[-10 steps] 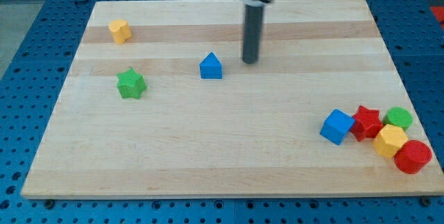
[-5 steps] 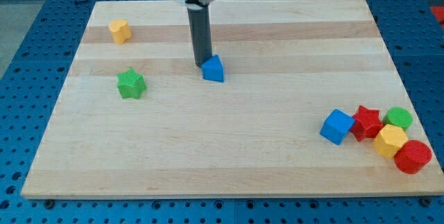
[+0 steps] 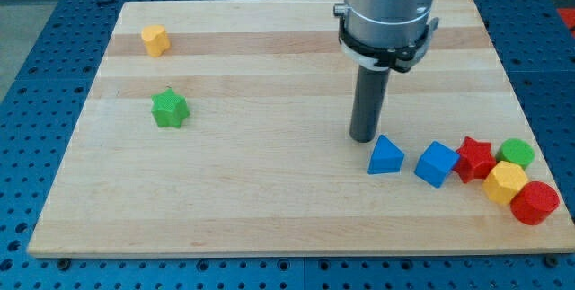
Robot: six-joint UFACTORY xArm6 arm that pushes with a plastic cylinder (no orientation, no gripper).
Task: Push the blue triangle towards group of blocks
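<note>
Blue triangle sat low on the view's right part of the wooden desk, just left of the blue cube, w/ a thin strip of bare wood showing between them, so near but not touching. My tip stood right beside the triangle's upper-left edge, on the side away from the cluster; contact or hairline gap, couldn't tell. No claw on this arm, only the straight dark rod under a grey cylinder, so nothing to open or close.

Group of blocks at the view's right edge: blue cube, then red star pressed against its right side, green round-ish block up and to the right of the star, yellow hexagon-like block below those two, red cylinder-like block lowest & furthest right, touching the yellow one.

Well apart on the view's left: green star at mid height, and a yellow block, shape unclear, near the top-left corner.
</note>
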